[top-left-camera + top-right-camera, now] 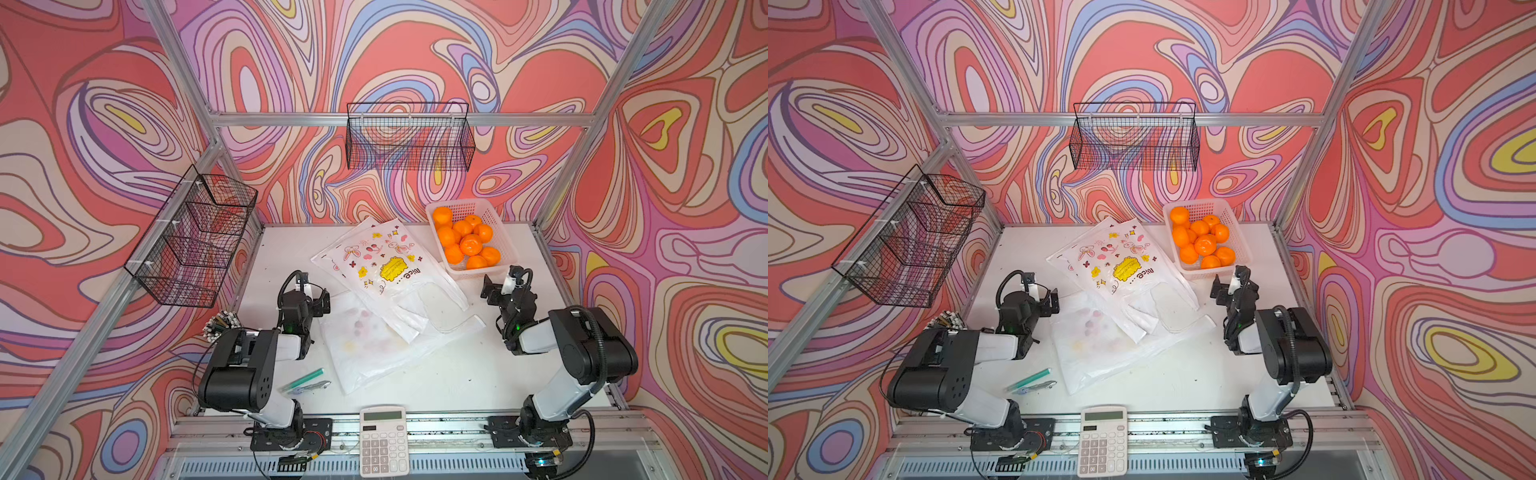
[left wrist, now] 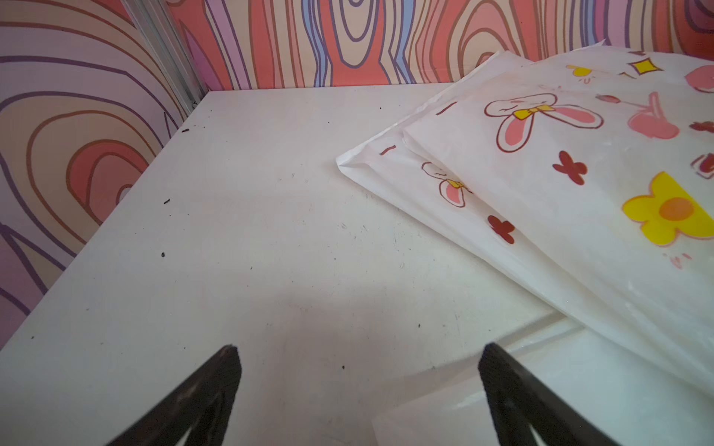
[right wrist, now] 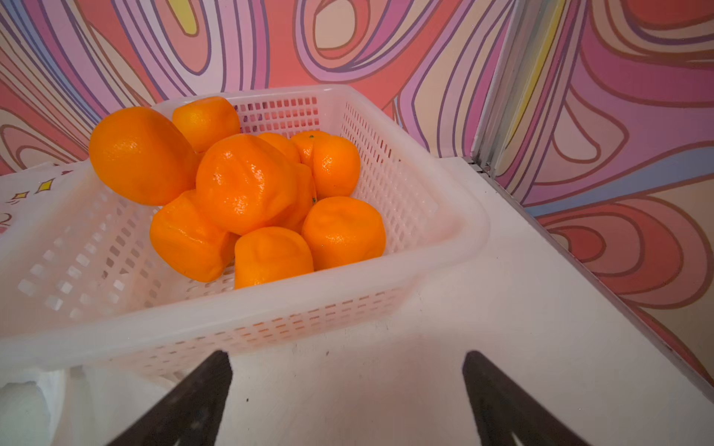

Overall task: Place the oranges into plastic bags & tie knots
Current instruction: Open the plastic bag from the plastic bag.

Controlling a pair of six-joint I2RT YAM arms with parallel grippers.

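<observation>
Several oranges [image 1: 465, 243] [image 1: 1202, 243] [image 3: 247, 185] are piled in a white perforated basket [image 1: 496, 222] [image 3: 425, 247] at the back right of the table. The plastic bags [image 1: 386, 259] [image 1: 1121, 266] [image 2: 560, 173] lie flat and overlapping mid-table, printed with rabbits and flowers, and one pale bag [image 1: 374, 345] lies nearest the front. Their handles lie loose and no knots are in view. My left gripper [image 1: 316, 297] [image 2: 359, 349] is open above bare table beside the bags' left edge. Just in front of the basket, my right gripper [image 1: 498, 286] [image 3: 347, 355] is open and empty.
A calculator [image 1: 383, 440] sits at the front edge, with a green pen [image 1: 305, 378] to its left. Black wire baskets hang on the left wall [image 1: 191, 241] and the back wall [image 1: 409, 139]. A bundle of small sticks [image 1: 220, 324] stands by the left arm.
</observation>
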